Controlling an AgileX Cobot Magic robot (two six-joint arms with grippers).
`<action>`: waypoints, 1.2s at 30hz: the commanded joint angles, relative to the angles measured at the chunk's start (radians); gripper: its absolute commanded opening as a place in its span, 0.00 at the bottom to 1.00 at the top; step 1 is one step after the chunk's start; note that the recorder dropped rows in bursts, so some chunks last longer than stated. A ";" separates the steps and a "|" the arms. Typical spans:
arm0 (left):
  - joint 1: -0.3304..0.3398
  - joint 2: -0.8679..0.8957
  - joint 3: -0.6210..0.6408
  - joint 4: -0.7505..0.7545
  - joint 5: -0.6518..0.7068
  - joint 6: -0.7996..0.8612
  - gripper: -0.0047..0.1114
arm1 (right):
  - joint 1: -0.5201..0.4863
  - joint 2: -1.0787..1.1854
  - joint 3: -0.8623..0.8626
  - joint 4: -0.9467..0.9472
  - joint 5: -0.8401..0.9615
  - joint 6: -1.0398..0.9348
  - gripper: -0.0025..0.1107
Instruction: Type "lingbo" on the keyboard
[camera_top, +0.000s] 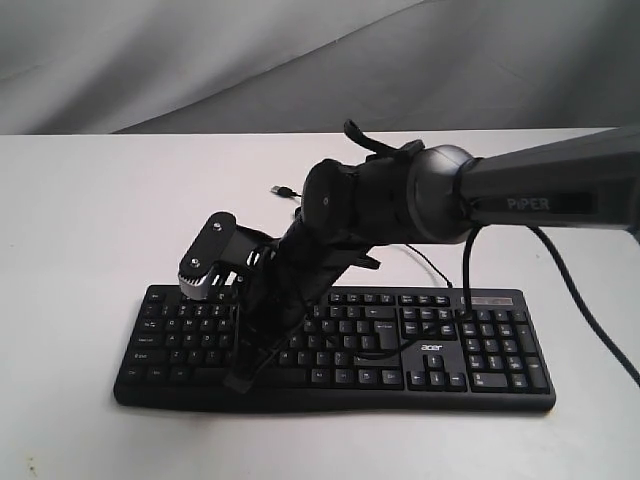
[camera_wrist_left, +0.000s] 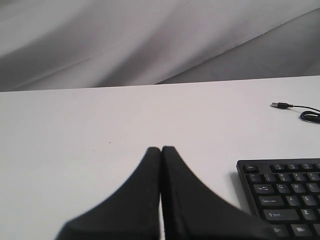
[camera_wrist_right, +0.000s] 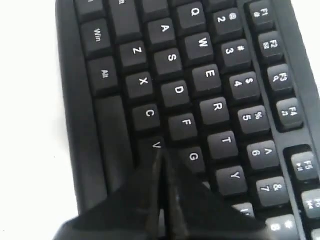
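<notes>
At the middle of the white bench (camera_top: 80, 220) lies the keyboard (camera_top: 330, 347), its number pad on the right of the exterior view. The right tool (camera_wrist_right: 161, 156) reaches across onto its left half, fingers (camera_wrist_right: 145, 200) pressed together with no gap and holding nothing. Its tip is down between the V key (camera_wrist_right: 156, 145) and the G key (camera_wrist_right: 194, 156); whether it presses either I cannot tell. The left tool (camera_wrist_left: 161, 150) is likewise closed tight and empty, over bare bench beside the keyboard's left end, with the USB plug (camera_wrist_left: 278, 105) lying farther off.
</notes>
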 joint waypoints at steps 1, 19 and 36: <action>0.003 -0.004 0.005 0.000 -0.013 -0.002 0.04 | -0.023 -0.032 0.002 -0.056 -0.001 0.040 0.02; 0.003 -0.004 0.005 0.000 -0.013 -0.002 0.04 | -0.150 -0.032 0.024 -0.073 0.050 0.058 0.02; 0.003 -0.004 0.005 0.000 -0.013 -0.002 0.04 | -0.153 -0.036 0.043 -0.084 0.071 0.058 0.02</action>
